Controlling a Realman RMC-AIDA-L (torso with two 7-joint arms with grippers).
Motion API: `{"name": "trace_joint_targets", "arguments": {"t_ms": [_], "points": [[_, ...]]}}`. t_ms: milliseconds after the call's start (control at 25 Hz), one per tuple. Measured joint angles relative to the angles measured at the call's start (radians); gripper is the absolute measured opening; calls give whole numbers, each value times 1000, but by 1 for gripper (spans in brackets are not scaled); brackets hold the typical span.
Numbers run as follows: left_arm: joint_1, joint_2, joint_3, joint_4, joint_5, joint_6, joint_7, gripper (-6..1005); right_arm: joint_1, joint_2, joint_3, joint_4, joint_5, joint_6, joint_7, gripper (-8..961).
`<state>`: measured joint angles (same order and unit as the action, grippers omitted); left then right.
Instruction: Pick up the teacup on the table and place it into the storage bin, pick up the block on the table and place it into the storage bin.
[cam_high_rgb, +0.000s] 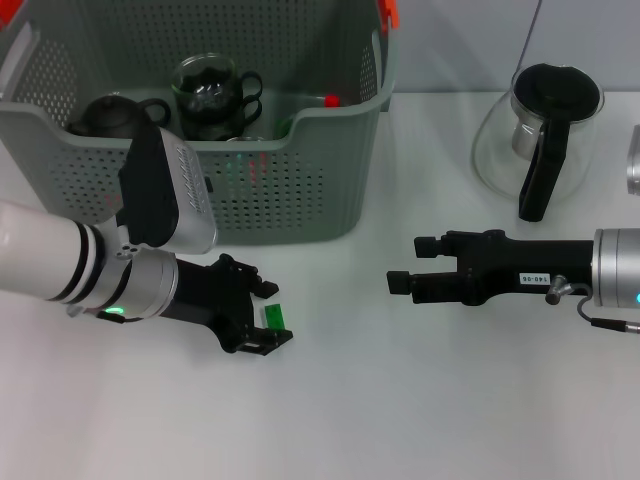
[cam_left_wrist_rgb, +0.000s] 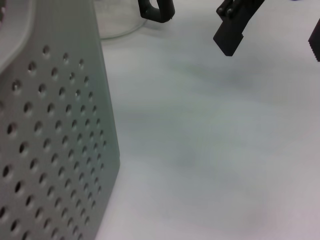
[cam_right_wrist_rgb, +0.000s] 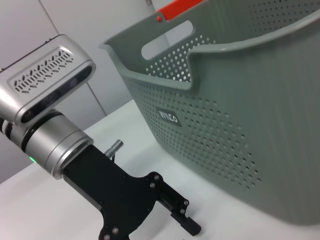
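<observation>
Block (cam_high_rgb: 276, 318), small and green, is lying on the desk (cam_high_rgb: 400, 400) just in front of the bin (cam_high_rgb: 300, 180). Left gripper (cam_high_rgb: 262, 318) is straddling it, jaws apart, not yet clamped. Cups (cam_high_rgb: 210, 90) are sitting inside the bin. Step in hand, judged: block pickup. Next: closing, lifting over the rim. Right gripper (cam_high_rgb: 412, 265) is hovering nearby, jaws apart, empty.
</observation>
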<state>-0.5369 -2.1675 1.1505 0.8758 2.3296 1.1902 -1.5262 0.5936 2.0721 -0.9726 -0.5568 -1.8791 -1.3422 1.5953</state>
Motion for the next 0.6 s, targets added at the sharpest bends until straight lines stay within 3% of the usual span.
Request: {"name": "trace_joint_targets", "arguments": {"t_ms": [200,440,600], "points": [[-21,5,0,-35,1,0,-9,631,1,0,0,-1,0,0,0,883],[-36,10,-10,-55,1,9,-14,442,0,0,0,-3,2,0,0,884],[-38,11,-11,-43,1,23,-39,419,0,-1,0,-3,3,0,0,883]]}}
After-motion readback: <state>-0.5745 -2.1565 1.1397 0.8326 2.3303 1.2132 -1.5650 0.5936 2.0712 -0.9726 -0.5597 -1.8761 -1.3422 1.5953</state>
